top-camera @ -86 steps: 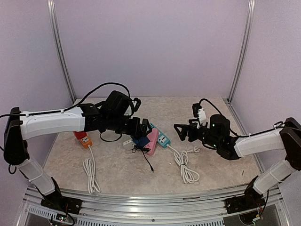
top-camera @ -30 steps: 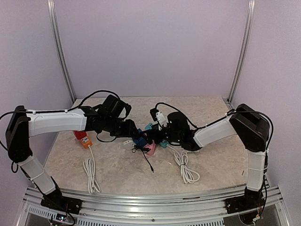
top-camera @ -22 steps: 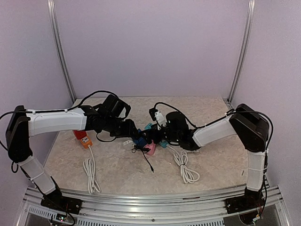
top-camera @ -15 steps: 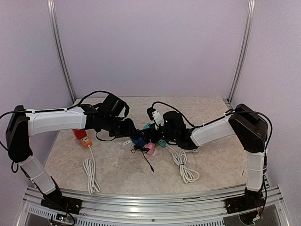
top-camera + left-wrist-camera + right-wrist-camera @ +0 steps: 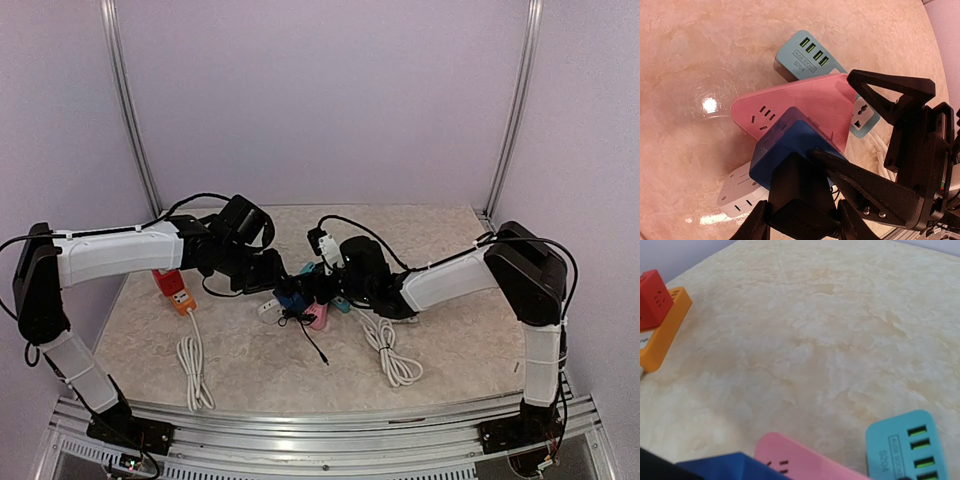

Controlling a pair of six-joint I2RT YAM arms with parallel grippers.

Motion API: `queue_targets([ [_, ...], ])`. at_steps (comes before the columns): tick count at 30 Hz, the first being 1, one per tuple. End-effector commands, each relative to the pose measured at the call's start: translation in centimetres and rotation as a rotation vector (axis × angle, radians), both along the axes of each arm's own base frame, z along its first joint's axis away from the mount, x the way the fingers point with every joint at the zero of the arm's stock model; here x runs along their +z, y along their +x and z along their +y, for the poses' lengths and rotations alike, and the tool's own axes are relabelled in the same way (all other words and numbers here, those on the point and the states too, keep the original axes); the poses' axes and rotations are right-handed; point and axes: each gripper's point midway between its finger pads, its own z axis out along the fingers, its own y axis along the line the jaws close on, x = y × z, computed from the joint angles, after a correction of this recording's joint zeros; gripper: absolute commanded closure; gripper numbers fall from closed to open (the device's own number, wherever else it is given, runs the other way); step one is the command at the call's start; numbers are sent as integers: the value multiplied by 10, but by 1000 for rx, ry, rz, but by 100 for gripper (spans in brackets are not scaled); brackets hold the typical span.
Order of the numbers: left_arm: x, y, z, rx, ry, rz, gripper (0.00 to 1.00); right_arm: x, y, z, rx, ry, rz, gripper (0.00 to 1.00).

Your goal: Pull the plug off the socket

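Blue marks the spot where both arms meet: a blue cube socket [image 5: 790, 145] lies partly on top of a pink power strip [image 5: 805, 102] in the middle of the marbled table [image 5: 440, 240]. From overhead that spot is just a knot of black metal, but the left wrist camera sorts it out. The left gripper [image 5: 800, 205] looks clenched on a black plug [image 5: 797, 185] seated against the cube's near face. The right gripper [image 5: 835, 112] faces it from the other side with its two fingers spread wide, one past the pink strip and one reaching to the cube's edge. Whether they touch anything, I cannot tell.

The right wrist camera shows none of its own fingers. It sees mostly table, with the blue cube, the pink strip and a teal power strip [image 5: 900, 445] along its bottom edge. A red cube [image 5: 652, 290] sits at the end of an orange power strip [image 5: 665, 325] far to its left.

Counting up, there are three power strips (pink, teal, orange) and two cubes (blue, red). One white adapter [image 5: 737, 192] lies just beside the blue cube. A white cord [image 5: 190, 365] is bundled below the orange strip and a second white cord [image 5: 392, 358] below the teal one. One thin black lead [image 5: 312, 342] trails toward the near edge.
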Motion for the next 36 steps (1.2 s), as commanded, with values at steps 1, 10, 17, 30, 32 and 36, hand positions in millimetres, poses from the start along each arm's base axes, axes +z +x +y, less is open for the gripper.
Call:
queue_targets([
  [1,76,-1,-39,-79,-240,-93,95,-83,-6,-31,-64,-249,114,19],
  [10,78,-3,-33,-92,-238,-118,100,-88,-6,-38,-86,-273,117,20],
  [17,70,-7,-34,-135,-233,-125,60,-78,-10,-36,-61,-245,102,20],
  [30,71,-17,6,-182,-151,-270,19,-45,1,-48,-81,-206,44,19],
  [32,62,-15,20,-163,-107,-332,18,-39,3,-54,-82,-193,36,18],
  [36,48,-31,31,-266,-38,-522,15,-24,0,-59,-51,-166,5,15],
])
